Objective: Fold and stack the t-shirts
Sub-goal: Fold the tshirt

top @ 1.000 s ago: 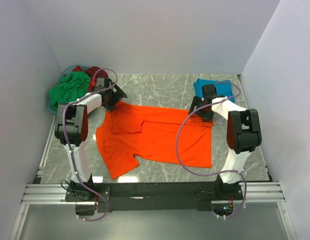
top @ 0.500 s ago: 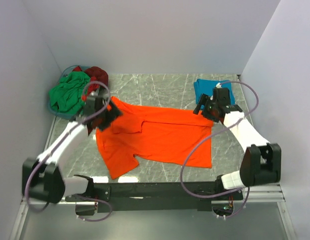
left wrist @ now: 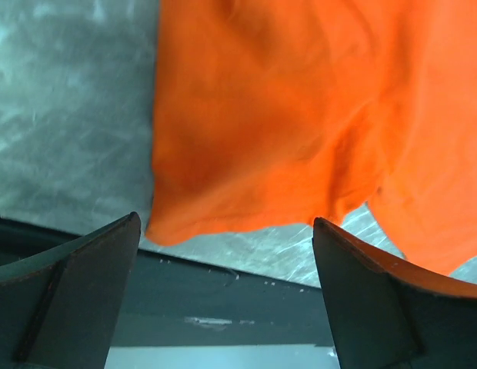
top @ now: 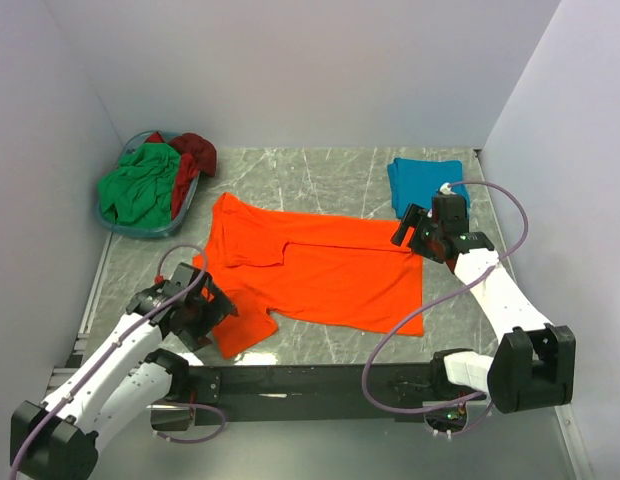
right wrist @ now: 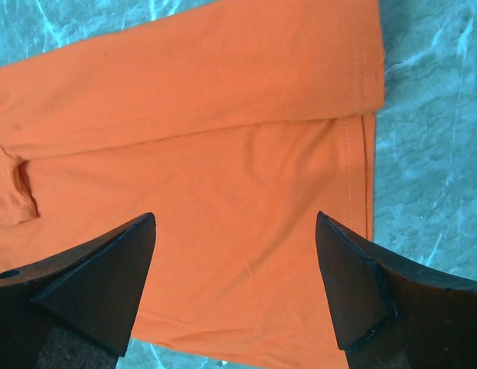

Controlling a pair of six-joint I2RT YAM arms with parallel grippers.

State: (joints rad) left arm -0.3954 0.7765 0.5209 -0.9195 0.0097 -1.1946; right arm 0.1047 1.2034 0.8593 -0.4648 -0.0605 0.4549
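Soft orange t-shirt (top: 310,270) lies creased on veined marble table (top: 320,175).

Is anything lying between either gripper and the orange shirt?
Nothing visible does. The left gripper, open, is above the shirt's near left edge; the right gripper, open, is above its right hem. Below both there is only the shirt and the table.

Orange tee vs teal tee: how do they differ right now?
The orange t-shirt lies spread wide across the middle of the table; the teal t-shirt is a compact folded rectangle at far right. Orange's sleeve sticks out; teal shows none. Both lie flat, neither gripped.
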